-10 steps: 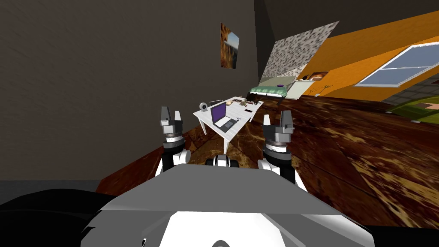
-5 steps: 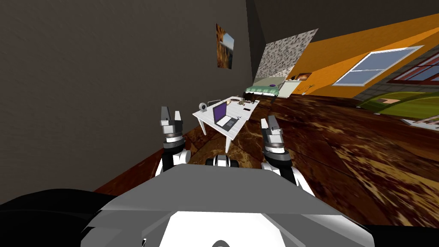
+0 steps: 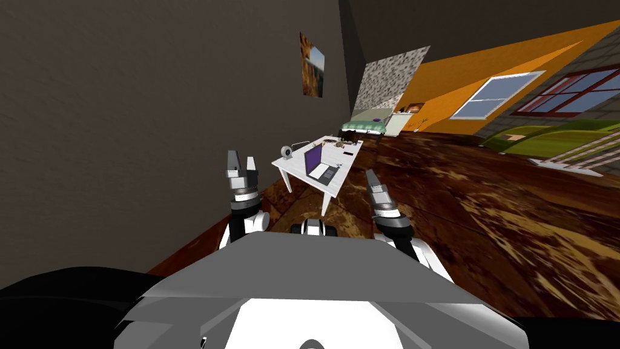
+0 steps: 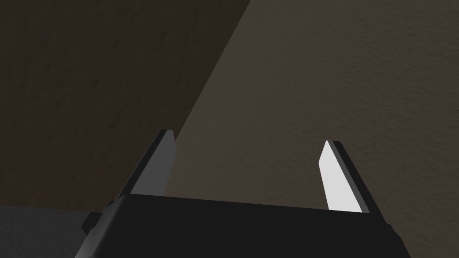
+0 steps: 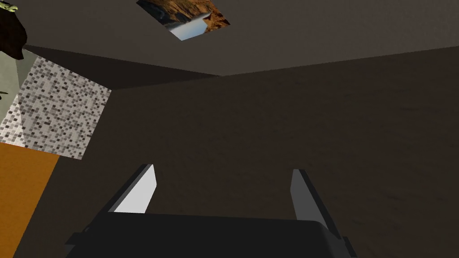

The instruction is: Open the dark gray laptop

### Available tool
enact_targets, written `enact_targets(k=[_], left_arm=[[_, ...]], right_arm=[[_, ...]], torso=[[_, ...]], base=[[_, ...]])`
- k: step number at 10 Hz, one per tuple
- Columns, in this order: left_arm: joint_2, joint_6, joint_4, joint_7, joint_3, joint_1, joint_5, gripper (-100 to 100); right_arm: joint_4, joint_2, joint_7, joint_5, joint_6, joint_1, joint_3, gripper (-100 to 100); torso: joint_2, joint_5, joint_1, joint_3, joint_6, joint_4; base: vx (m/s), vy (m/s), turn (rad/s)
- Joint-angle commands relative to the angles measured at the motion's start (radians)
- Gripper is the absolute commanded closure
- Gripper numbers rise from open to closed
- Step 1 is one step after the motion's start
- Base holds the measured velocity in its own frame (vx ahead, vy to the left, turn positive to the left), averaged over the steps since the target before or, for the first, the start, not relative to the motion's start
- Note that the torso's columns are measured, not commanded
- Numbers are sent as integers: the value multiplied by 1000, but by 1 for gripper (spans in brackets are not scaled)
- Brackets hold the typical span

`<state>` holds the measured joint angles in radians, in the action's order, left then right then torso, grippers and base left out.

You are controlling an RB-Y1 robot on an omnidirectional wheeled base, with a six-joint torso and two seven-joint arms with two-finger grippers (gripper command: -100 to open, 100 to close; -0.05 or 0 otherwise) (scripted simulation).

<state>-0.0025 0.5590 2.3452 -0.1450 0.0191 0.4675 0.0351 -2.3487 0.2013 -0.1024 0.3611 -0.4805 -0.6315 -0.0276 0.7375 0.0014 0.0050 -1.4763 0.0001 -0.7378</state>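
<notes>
Laptop [image 3: 319,165] stands lid-up, purple screen showing, on a white bench [image 3: 293,163]; left hand [image 3: 241,159] and right hand [image 3: 370,177] both spread, well short of it.

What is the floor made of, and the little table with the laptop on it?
The floor looks like dark red-brown marble or stone: blotchy golden veins. The table under the laptop is plain flat white, perhaps painted wood or plastic; I cannot tell which.

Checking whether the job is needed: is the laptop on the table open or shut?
Open: the laptop on the white table has its purple screen raised over the keyboard.
</notes>
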Motion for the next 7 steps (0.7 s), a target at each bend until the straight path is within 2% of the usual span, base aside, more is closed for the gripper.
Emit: enact_targets(k=[1,3,4,5,7], left_arm=[[0,0,0,0,0,0,0,0],[0,0,0,0,0,0,0,0],[0,0,0,0,0,0,0,0],[0,0,0,0,0,0,0,0],[0,0,0,0,0,0,0,0]], right_arm=[[14,20,-33,65,28,-12,-23,-100],[30,45,-76,128,66,-28,-51,-100],[30,45,-76,138,66,-28,-51,-100],[39,57,-99,174,86,-36,-67,-100],[61,84,-147,233,127,-48,-99,-100]], torso=[[0,-1,-5,0,-1,0],[-2,-1,-2,-1,0,1],[-1,0,-1,-1,0,0],[1,-1,-6,0,-1,0],[0,-1,-4,0,0,0]], base=[[40,149,-110],[70,261,-186],[46,205,-76],[38,202,-81],[101,284,-207]])
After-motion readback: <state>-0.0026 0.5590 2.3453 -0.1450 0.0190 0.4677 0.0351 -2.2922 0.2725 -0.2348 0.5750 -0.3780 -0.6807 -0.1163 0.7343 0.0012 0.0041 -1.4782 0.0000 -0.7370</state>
